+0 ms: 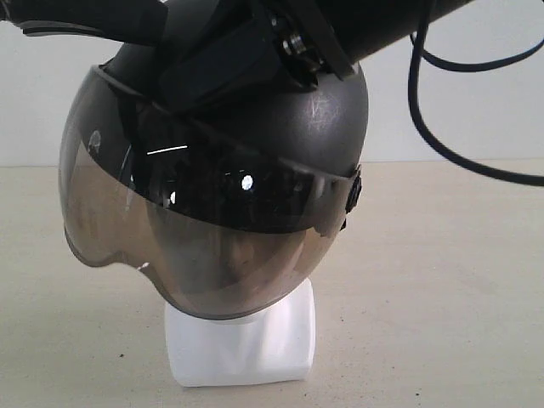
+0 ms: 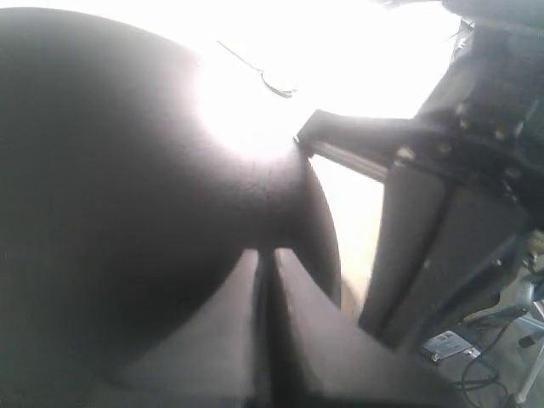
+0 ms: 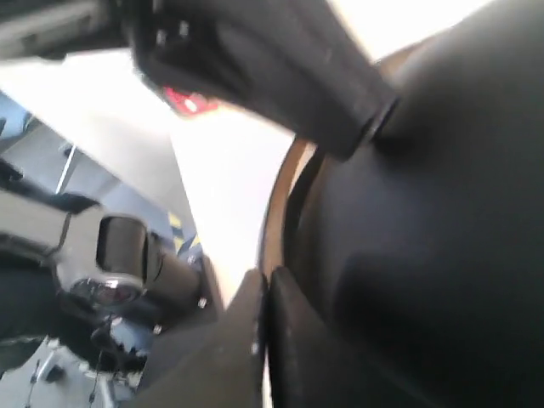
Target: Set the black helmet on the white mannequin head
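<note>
The black helmet (image 1: 255,127) sits over the white mannequin head, visor down across the face. Only the head's blocky white base (image 1: 242,344) shows below the visor, with the face faintly visible through the tint. Both arms reach in over the crown from above. In the left wrist view my left gripper (image 2: 265,252) is shut, its tips resting against the matte shell (image 2: 127,187) with nothing between them. My right gripper (image 3: 266,274) is also shut and lies beside the shell (image 3: 425,255) at the brown visor edge (image 3: 276,204).
The beige tabletop (image 1: 442,280) spreads round the base in front of a pale wall. A black cable (image 1: 425,110) loops down at the upper right. The other arm's body (image 2: 442,212) stands close beside my left gripper, and another arm link (image 3: 255,59) crosses above my right gripper.
</note>
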